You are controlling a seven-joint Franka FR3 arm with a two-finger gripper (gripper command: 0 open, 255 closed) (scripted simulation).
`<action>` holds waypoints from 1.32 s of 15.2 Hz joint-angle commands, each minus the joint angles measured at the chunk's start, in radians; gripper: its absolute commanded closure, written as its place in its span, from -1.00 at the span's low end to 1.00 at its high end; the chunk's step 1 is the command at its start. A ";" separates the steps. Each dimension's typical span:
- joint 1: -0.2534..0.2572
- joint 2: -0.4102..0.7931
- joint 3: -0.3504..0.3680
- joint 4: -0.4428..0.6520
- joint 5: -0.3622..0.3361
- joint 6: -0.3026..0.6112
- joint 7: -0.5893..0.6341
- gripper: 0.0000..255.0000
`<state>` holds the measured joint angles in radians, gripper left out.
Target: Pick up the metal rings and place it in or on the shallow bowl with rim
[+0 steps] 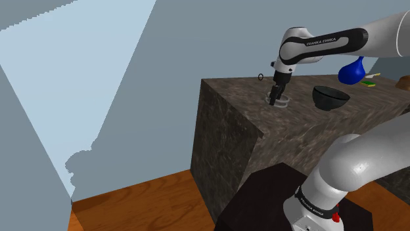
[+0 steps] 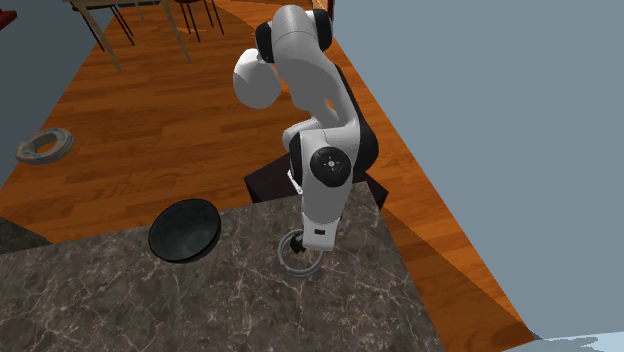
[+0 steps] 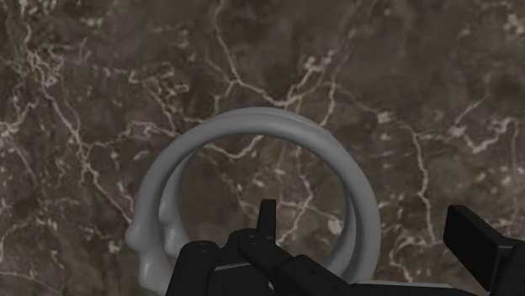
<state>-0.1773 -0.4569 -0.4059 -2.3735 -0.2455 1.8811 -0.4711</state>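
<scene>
The jaws are standing spread and pointing down at the bench (image 3: 84, 84), closing on nothing. In the wrist view one finger (image 3: 266, 220) is sitting inside the loop of the grey rings (image 3: 252, 122) and the other finger (image 3: 476, 240) is standing outside it, so a stretch of the rim is lying between them untouched.

The rings (image 1: 283, 103) are lying flat on the dark veined stone of the bench (image 1: 296, 131), stacked one on the other, near the corner on the shoulder view's left. In the second exterior view they (image 2: 297, 268) are showing just under the hand, close to the bench's (image 2: 150, 300) edge by the stand (image 2: 268, 182).

The black bowl (image 1: 330, 98) is sitting upright on the bench to the shoulder view's right of the rings, apart from them; in the second exterior view it (image 2: 185, 228) is lying to the left of them.

Further back on the bench a blue bulb-shaped thing (image 1: 353, 71) is showing, with a green and yellow block (image 1: 370, 83) just beside it, and a small dark ring (image 1: 261, 77) is standing at the far edge.

The white arm (image 2: 320, 110) is bending over from the stand. A grey ring-shaped thing (image 2: 45, 145) is lying on the wooden floor (image 2: 180, 120).
</scene>
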 commanded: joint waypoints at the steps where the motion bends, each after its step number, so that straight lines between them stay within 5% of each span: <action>1: 0.000 0.000 0.000 -0.001 0.000 0.001 0.000 -1.00; 3: 0.000 0.000 0.000 -0.001 0.000 0.001 0.000 -1.00; 4: 0.000 0.000 0.000 -0.001 0.000 0.001 0.000 1.00; 13: 0.000 0.000 0.000 -0.001 0.000 0.001 0.000 1.00; 20: 0.003 -0.016 0.015 0.080 0.008 -0.096 -0.005 1.00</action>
<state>-0.1746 -0.4710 -0.3927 -2.3079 -0.2384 1.8018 -0.4747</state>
